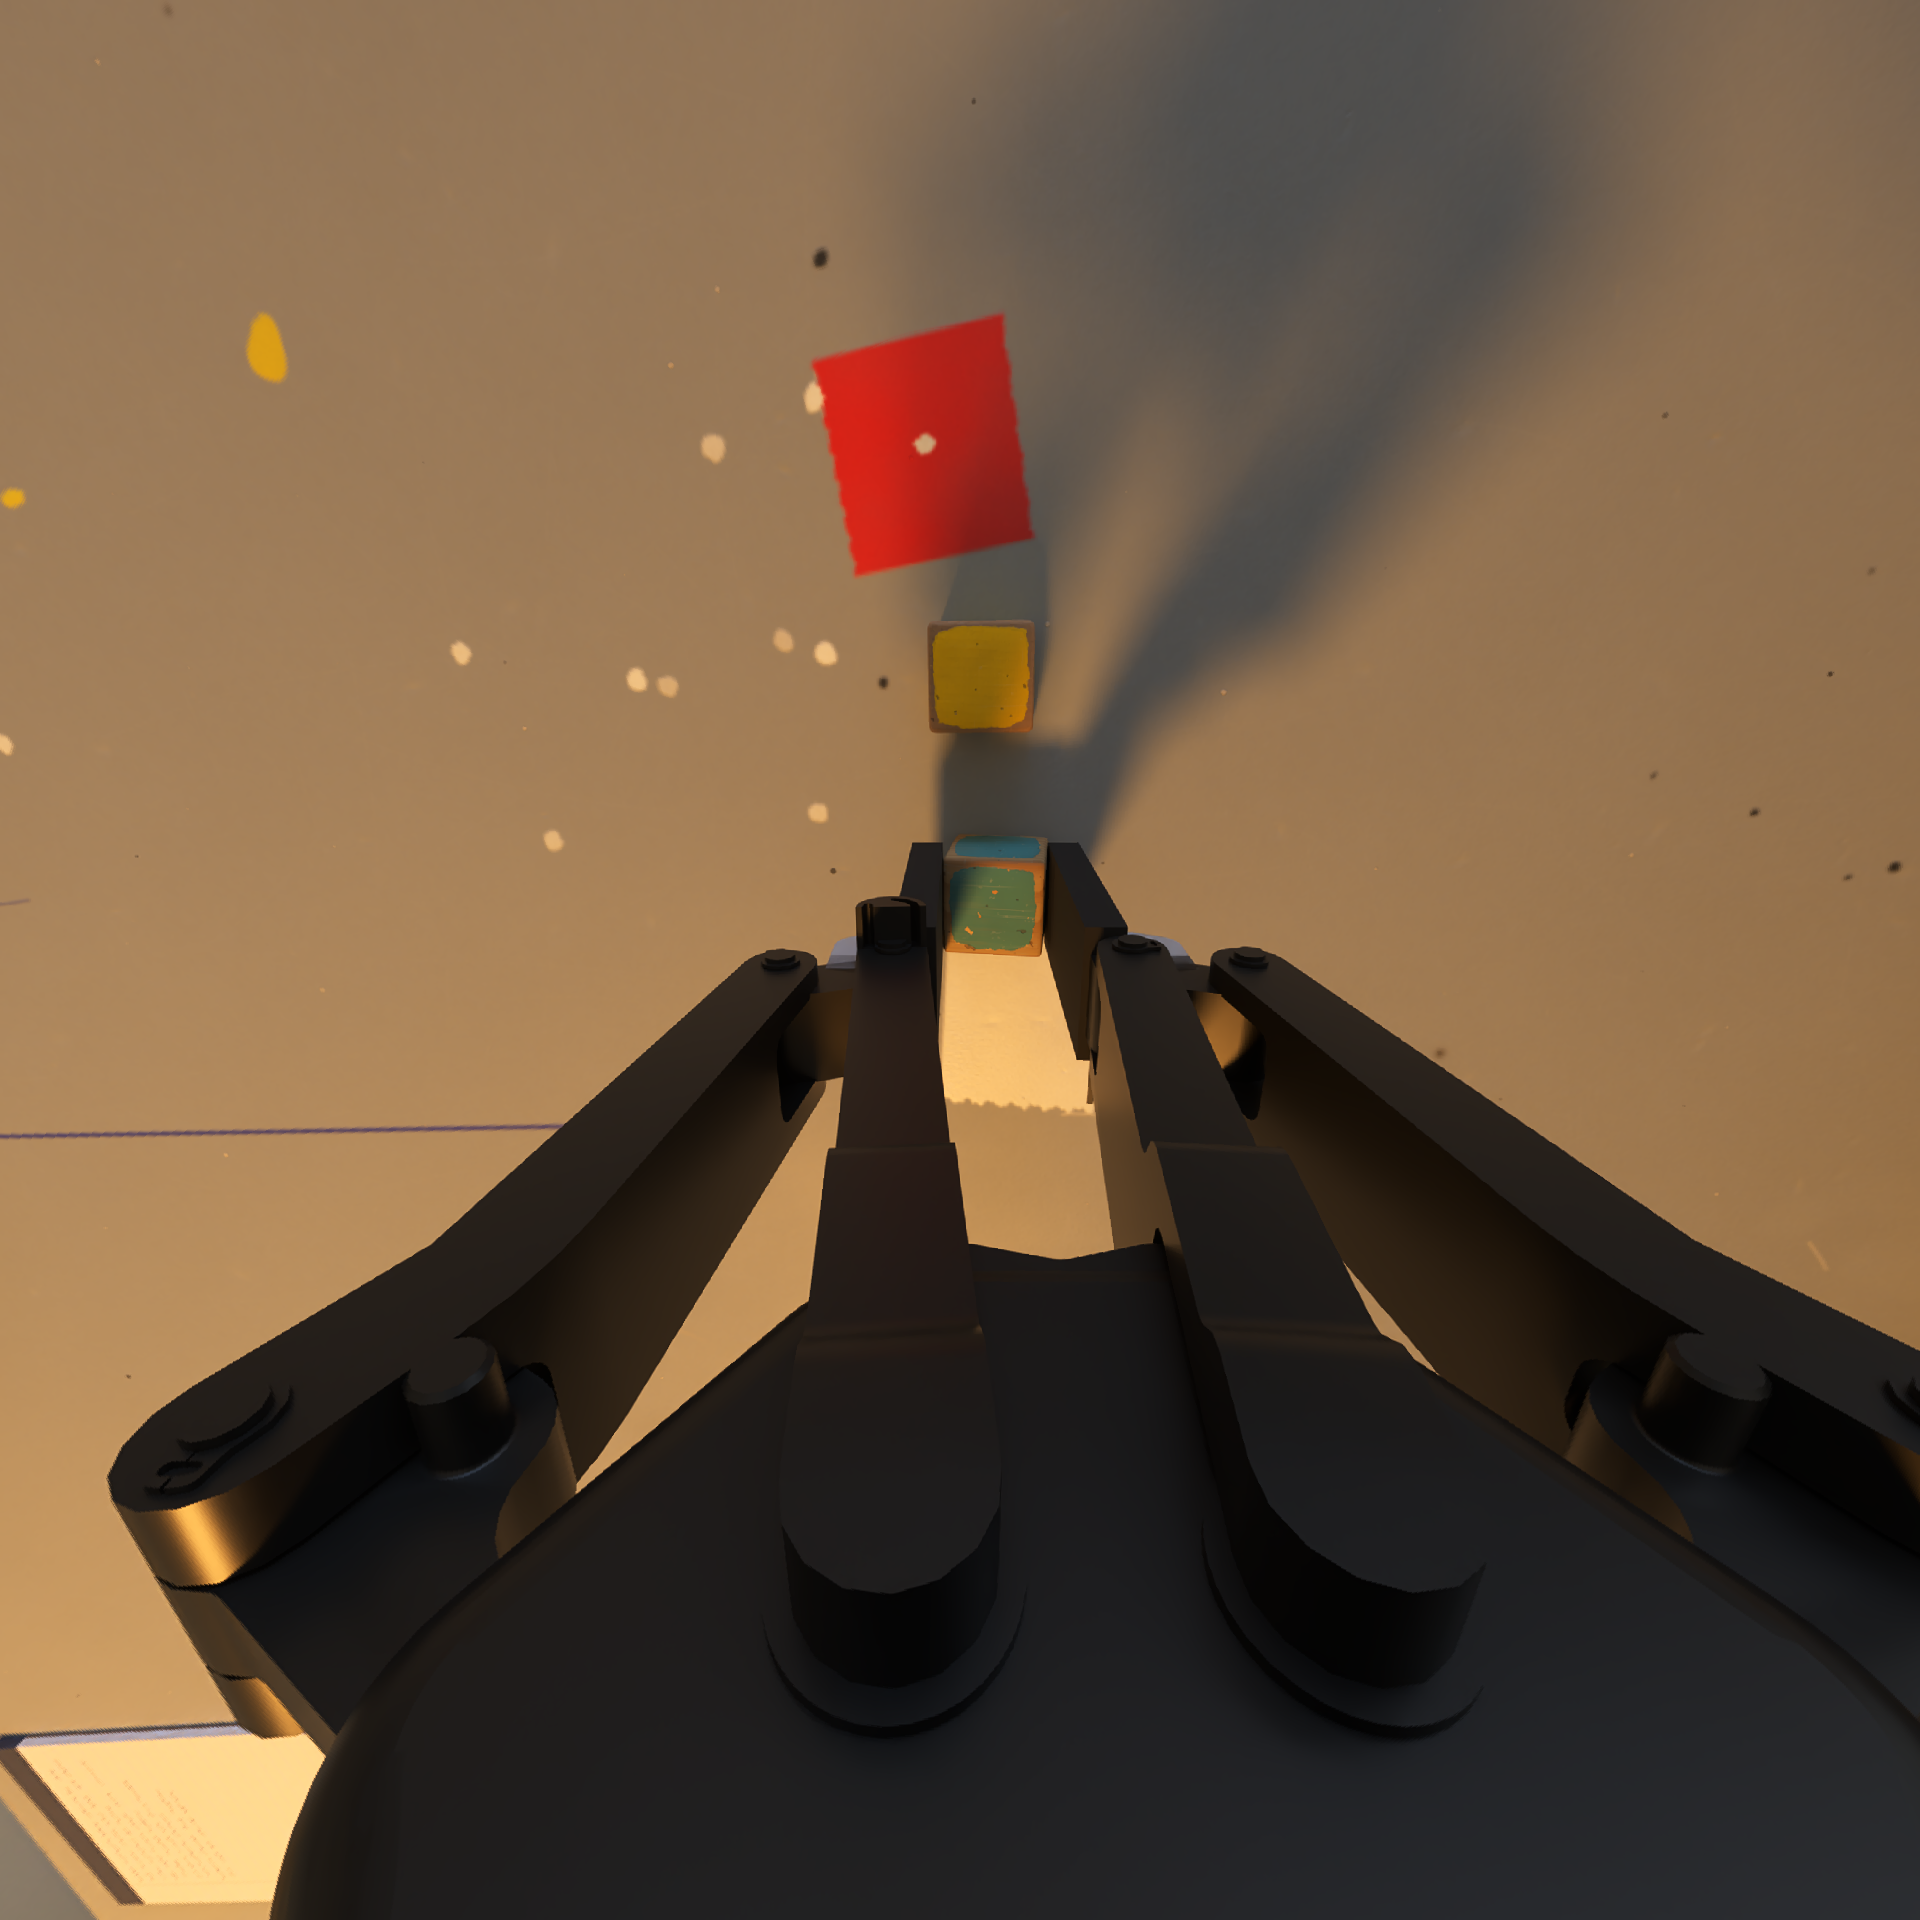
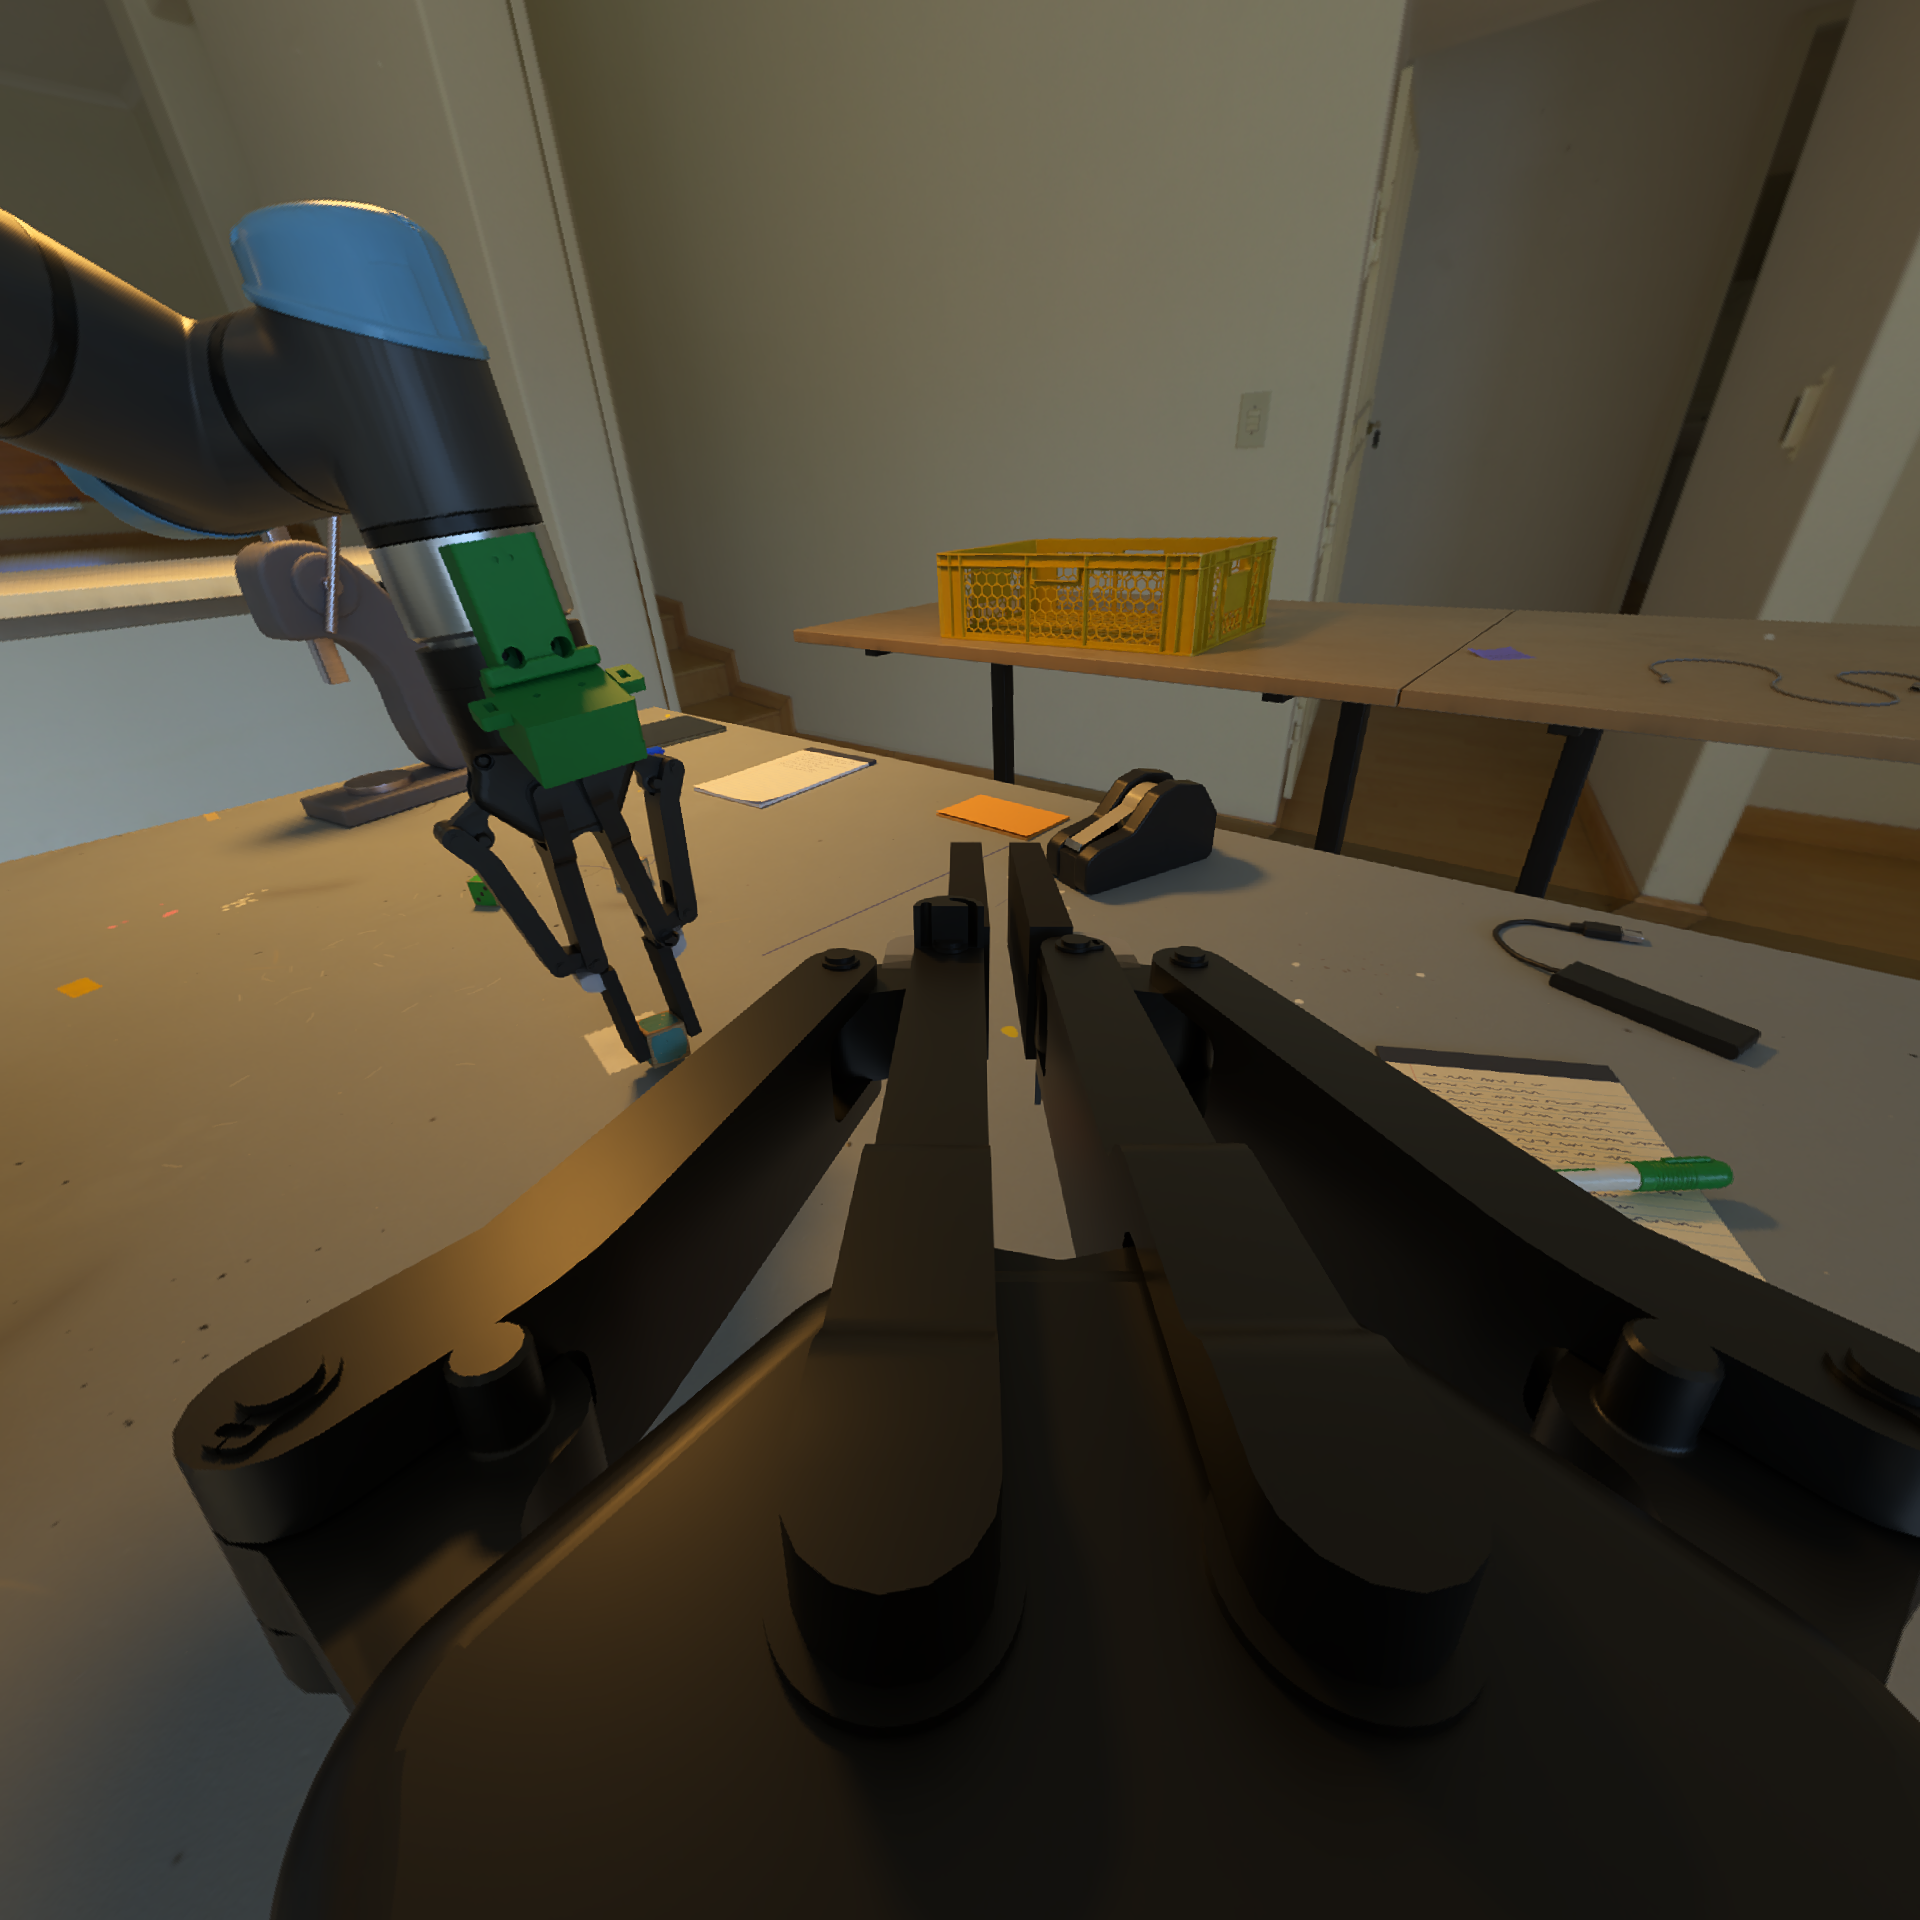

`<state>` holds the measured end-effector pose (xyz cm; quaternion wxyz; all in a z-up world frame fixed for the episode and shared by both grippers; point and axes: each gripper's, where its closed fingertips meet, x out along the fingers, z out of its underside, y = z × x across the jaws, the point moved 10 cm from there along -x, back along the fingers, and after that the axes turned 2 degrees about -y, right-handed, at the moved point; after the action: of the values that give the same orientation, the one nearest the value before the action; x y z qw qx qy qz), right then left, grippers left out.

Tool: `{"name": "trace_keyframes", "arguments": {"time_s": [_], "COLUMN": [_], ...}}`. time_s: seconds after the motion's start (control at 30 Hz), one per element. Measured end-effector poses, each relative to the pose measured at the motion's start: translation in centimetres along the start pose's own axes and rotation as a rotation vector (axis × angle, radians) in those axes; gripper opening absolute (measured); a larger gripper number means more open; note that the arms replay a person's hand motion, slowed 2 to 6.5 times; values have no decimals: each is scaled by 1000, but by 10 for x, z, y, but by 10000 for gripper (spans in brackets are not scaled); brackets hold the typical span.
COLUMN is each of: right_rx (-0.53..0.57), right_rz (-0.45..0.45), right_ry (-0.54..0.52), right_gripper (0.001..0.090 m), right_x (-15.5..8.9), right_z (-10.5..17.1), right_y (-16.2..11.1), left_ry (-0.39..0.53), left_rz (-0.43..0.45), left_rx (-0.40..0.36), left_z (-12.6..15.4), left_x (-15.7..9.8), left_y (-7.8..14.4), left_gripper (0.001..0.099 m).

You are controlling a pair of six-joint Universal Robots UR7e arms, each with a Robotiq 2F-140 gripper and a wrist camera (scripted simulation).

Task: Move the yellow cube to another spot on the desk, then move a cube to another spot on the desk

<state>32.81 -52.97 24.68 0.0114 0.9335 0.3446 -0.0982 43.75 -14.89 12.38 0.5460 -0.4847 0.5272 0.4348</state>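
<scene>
My left gripper (image 1: pixel 992 862) is shut on a small worn cube (image 1: pixel 992 909) with a green face and a blue face, held between the fingertips close to the desk. The yellow cube (image 1: pixel 981 677) sits on the tan desk (image 1: pixel 416 935) just beyond it, apart from the fingers. In the right wrist view the left gripper (image 2: pixel 657 1034) with its cube (image 2: pixel 667 1037) hangs low over the desk at left. My right gripper (image 2: pixel 997 862) is shut and empty above the desk. The yellow cube does not show in that view.
A flat red square (image 1: pixel 923 445) lies beyond the yellow cube. In the right wrist view: a small green cube (image 2: pixel 480 891), a white notepad (image 2: pixel 784 776), an orange card (image 2: pixel 1003 814), a tape dispenser (image 2: pixel 1138 831), a black adapter (image 2: pixel 1652 1008), a green marker (image 2: pixel 1652 1176), a yellow crate (image 2: pixel 1107 592).
</scene>
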Motion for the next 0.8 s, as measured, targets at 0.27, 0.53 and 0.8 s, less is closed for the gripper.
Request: {"name": "trace_keyframes", "arguments": {"time_s": [0.27,0.53,0.8], "right_rx": [5,7,11], "right_rz": [2,5,6], "right_ry": [-6,-7,5], "right_gripper": [72,72,70], "right_x": [-1,-2,-5], "right_z": [2,2,2], "right_y": [1,3,4], "left_ry": [-11,-9,-12], "left_rz": [1,3,7], "left_rx": [15,23,32], "left_z": [-6,-12,-15], "left_x": [5,7,8], "left_y": [0,0,0], "left_gripper": [267,265,258]}}
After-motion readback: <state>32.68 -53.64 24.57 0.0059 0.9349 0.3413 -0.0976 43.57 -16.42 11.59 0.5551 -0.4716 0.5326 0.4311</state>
